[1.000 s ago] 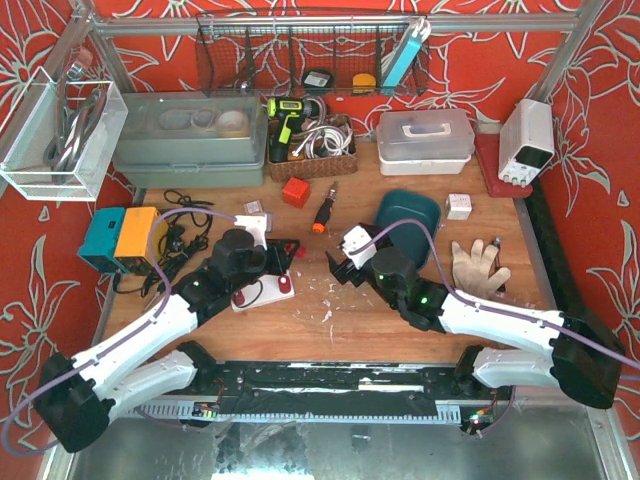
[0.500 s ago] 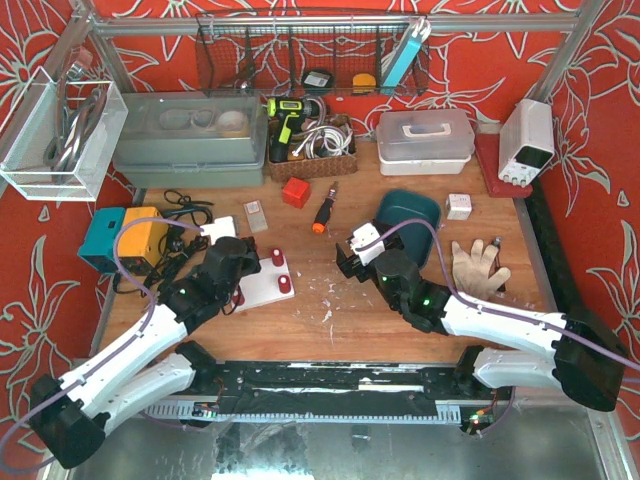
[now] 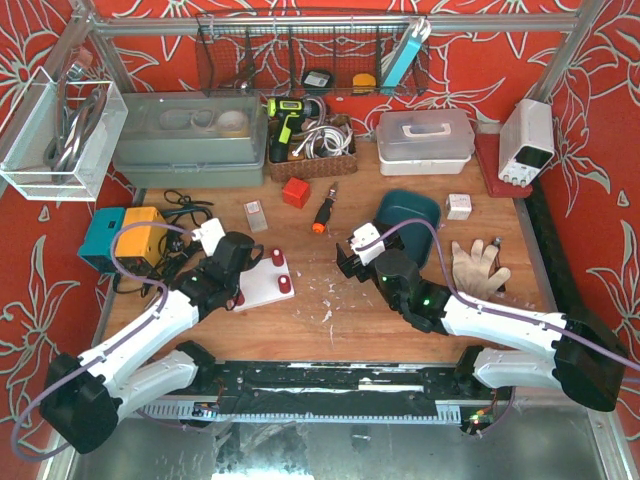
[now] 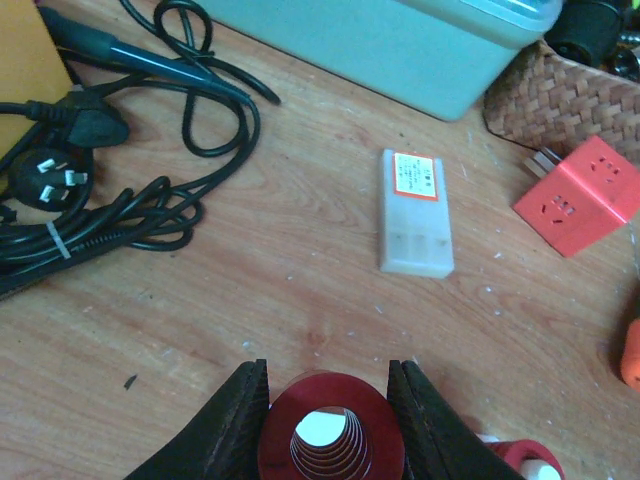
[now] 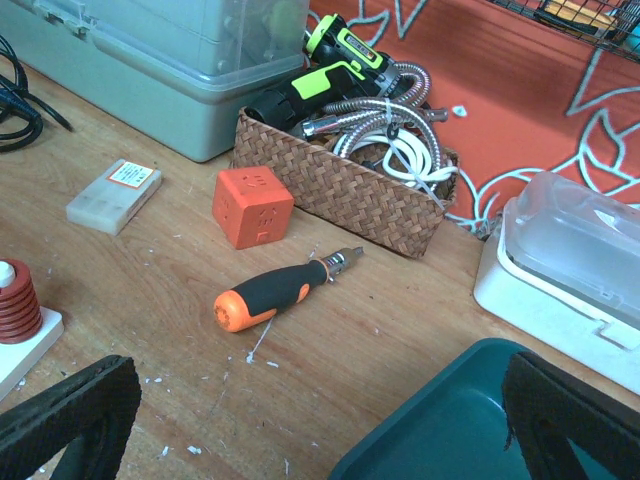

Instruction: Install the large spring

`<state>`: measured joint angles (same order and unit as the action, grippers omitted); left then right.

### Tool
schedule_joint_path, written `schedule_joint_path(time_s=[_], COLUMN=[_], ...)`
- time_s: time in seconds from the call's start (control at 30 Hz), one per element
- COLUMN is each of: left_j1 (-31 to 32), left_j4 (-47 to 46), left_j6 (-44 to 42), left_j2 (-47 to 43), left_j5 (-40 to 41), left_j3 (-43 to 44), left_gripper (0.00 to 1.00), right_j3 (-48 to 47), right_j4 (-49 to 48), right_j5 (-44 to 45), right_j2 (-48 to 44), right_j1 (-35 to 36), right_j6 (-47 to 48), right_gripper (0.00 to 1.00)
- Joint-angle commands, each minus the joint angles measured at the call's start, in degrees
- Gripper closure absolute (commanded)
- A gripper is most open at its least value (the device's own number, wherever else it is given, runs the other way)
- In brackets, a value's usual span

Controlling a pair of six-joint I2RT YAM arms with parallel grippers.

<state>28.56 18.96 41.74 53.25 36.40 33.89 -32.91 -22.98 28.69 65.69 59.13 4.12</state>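
- Left wrist view: the large spring [image 4: 330, 435], red and coiled, is seen end-on, pinched by its sides between the left fingers [image 4: 235, 425].
- White is seen through the bore of the spring, so it is judged to be held well above the white plate [image 3: 262, 287]. Whether a peg is already inside the coils cannot be told.
- Another red spring [image 5: 14, 300] is seen seated on a white-tipped peg at the plate's corner, in the right wrist view.
- The right fingers [image 5: 72, 408] are spread wide and nothing is held in them. They are placed off to the right of the plate, above the worktop [image 3: 340, 340].
- The step in hand is judged to be the seating of the large spring on its peg.
- Next, the bore should be lined up over a free peg and the spring pressed straight down, with the grip released only once it is seated. If the spring is tilted, the coils could catch.
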Motion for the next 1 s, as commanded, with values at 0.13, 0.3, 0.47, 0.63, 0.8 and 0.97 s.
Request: schedule_joint_path(time_s=[0.13,0.3,0.47,0.63,0.8,0.97], left_j1=[-0.86,-0.89,-0.91,-0.96,-1.18,-1.4], left_j4=[0.81,2.19,3.39,1.22,-1.23,-2.32], left_j6=[4.44,5.37,5.52,4.77,3.97,4.42], left_j2=[-0.08,0.94,2.12,2.3,3.0,6.84], left_j5=[5.44,5.67,5.8,5.25,4.4,4.21], left_j3=[-2.09,-1.86,-1.4,-2.79,-3.21,-3.48], left_gripper=[1.0,1.0,1.0,1.0,1.0,0.94], right_j3=[-0.56,-0.58,-0.56,-0.67,-0.65,-0.66], right_j4=[-0.19,-0.18,-0.22,-0.18,-0.16,0.04], right_j5=[0.96,1.06,1.1,1.11,1.0,0.98], right_j2=[0.62,0.66,0.82,1.13,0.93,0.8], right_j1=[-0.16,-0.17,-0.16,-0.15,-0.2,-0.14], right_j6=[0.1,0.3,0.39,0.54,0.52,0.62], right_gripper=[0.01,0.01,0.01,0.01,0.01,0.01])
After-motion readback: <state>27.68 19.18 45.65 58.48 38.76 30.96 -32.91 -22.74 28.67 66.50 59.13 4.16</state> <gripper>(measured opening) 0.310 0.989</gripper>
